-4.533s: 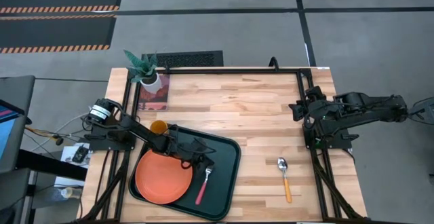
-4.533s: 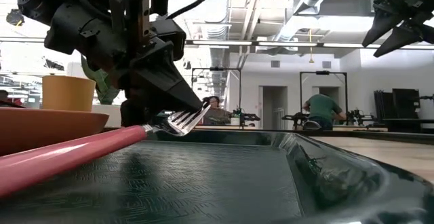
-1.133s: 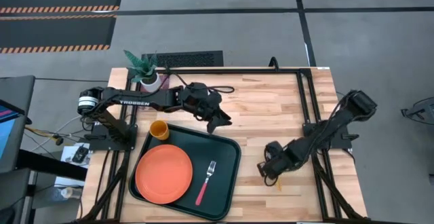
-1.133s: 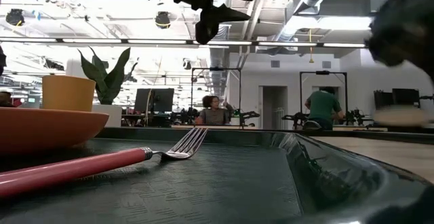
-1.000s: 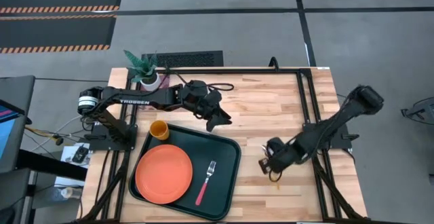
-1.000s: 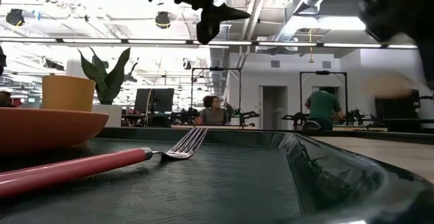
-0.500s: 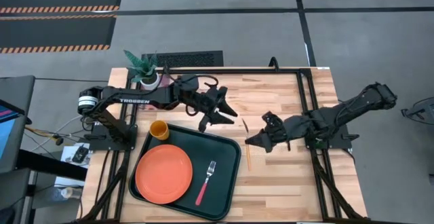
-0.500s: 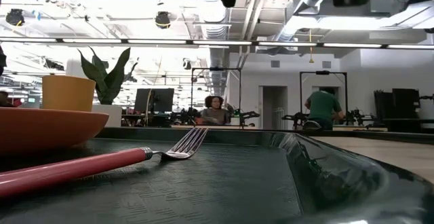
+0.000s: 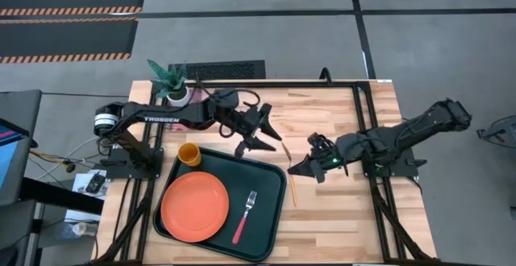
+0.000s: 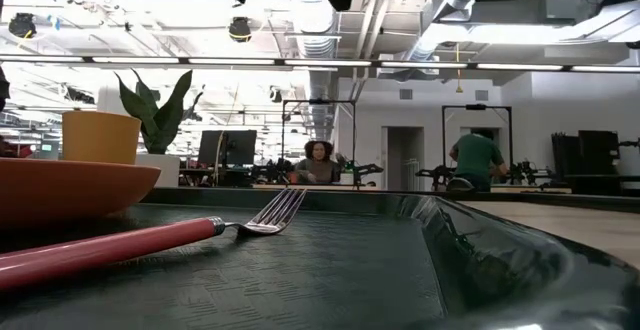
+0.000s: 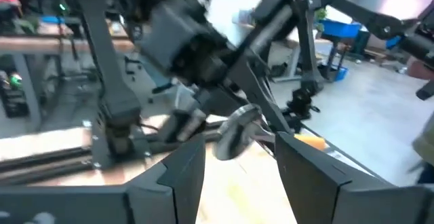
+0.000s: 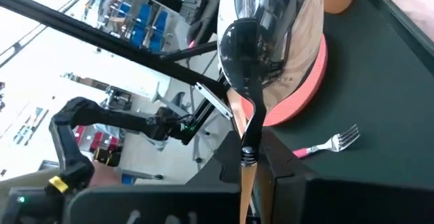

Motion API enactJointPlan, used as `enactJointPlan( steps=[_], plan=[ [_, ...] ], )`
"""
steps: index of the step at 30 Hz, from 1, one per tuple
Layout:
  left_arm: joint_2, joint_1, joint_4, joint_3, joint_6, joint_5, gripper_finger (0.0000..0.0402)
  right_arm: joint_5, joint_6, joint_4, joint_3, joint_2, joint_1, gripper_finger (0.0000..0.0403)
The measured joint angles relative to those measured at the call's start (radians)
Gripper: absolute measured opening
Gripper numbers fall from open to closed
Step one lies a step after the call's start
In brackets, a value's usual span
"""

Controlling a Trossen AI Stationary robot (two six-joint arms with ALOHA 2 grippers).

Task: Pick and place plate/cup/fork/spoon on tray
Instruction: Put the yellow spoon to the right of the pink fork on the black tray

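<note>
My right gripper (image 9: 296, 169) is shut on the spoon (image 9: 293, 192) and holds it in the air just past the tray's right rim. The spoon's silver bowl (image 12: 244, 41) points toward the far edge. My left gripper (image 9: 260, 137) hovers open over the tray's far edge, and the spoon bowl (image 11: 234, 132) shows just beyond its two fingers. The dark green tray (image 9: 270, 218) carries the orange-red plate (image 9: 193, 205) on its left half. The pink-handled fork (image 9: 243, 214) lies right of the plate. The yellow cup (image 9: 189, 153) stands at the tray's far left corner. My right gripper pinches the spoon between its two fingers at the top of the orange handle (image 12: 248, 173), just below the metal neck. The fingers come from the table's right and lie across the spoon. The spoon is lifted clear and roughly level, with its handle toward the near edge.
A white pot with a green plant (image 9: 173, 85) stands at the table's far left corner. Bare wooden tabletop (image 9: 339, 218) lies right of the tray. People and other equipment show in the room beyond the table in the low view.
My right gripper has risen from the tabletop right of the tray and gone toward the table's left and far edge, turning over as it went. The spoon has come up off the wood with it. My left gripper has turned and risen out of the low view.
</note>
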Motion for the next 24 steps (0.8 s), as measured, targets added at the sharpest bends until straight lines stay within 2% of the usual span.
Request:
enactJointPlan(
  steps=[9,24],
  plan=[
    [0.006,-0.019,-0.002,0.000,-0.009,-0.047,0.0169,-0.111,-0.008,-0.007,0.000,0.031,-0.068,0.0025],
    [0.006,-0.027,-0.048,0.000,0.060,-0.043,0.0167,-0.116,-0.016,0.024,0.000,0.027,-0.079,0.0030]
  ],
)
